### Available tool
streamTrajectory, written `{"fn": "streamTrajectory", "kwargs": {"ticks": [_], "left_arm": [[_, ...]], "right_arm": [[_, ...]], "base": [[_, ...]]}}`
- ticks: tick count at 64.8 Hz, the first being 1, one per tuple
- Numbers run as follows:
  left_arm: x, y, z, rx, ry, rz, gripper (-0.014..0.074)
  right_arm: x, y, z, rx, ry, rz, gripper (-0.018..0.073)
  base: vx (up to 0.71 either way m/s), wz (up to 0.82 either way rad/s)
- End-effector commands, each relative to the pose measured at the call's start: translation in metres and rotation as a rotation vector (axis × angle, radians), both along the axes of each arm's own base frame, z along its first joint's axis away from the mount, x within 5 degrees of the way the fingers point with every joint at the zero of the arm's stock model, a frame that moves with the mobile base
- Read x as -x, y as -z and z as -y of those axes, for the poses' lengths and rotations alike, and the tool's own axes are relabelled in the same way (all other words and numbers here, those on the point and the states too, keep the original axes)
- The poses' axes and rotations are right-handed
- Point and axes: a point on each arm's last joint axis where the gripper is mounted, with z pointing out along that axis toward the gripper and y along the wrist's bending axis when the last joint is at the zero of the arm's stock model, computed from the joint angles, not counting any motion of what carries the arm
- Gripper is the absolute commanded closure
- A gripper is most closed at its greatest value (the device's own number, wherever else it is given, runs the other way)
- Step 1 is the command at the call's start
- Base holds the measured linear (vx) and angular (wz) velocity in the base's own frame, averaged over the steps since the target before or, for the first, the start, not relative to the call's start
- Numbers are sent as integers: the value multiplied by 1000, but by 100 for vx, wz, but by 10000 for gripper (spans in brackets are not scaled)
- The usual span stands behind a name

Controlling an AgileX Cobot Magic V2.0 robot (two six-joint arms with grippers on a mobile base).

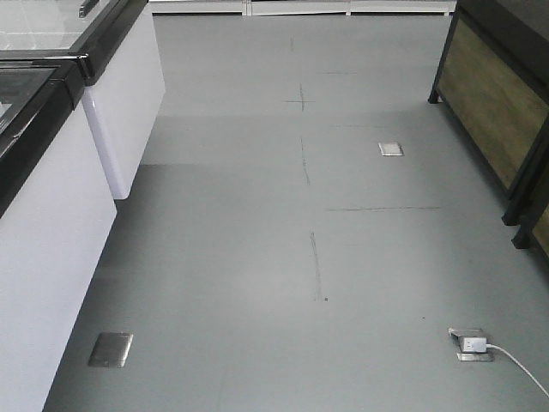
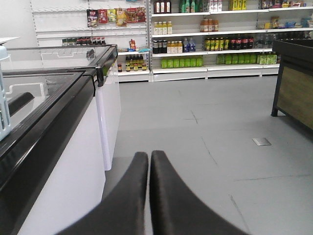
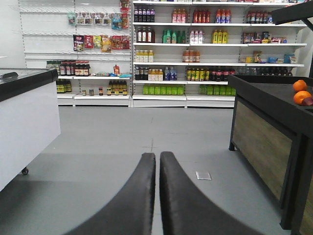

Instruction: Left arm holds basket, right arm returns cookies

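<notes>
So the basket (image 2: pixel 3 98) only shows as a light blue slotted sliver at the far left of the left wrist view, over the glass top of the chest freezer (image 2: pixel 54 115). I can't tell if it's resting on it. The left gripper (image 2: pixel 149 155) is clenched, fingers pressed together on nothing, out over the grey floor (image 1: pixel 257 257) beside the freezer's white wall. The right gripper (image 3: pixel 157 156) is the same, closed and empty. To its right, a black stand (image 3: pixel 259 142) has oranges (image 3: pixel 301 93) on its top edge. Stocked shelves (image 3: pixel 195 49) are further back.
</notes>
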Motion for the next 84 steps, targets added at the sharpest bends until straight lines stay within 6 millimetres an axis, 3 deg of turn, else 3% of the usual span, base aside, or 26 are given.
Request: {"fn": "streamTrajectory", "kwargs": {"ticks": [1, 84], "left_arm": [[3, -17, 0, 12, 6, 115, 602], [3, -17, 0, 12, 6, 115, 602]], "right_arm": [[1, -2, 0, 9, -2, 72, 570], [1, -2, 0, 9, -2, 72, 570]], "base": [[0, 0], [0, 0]]}}
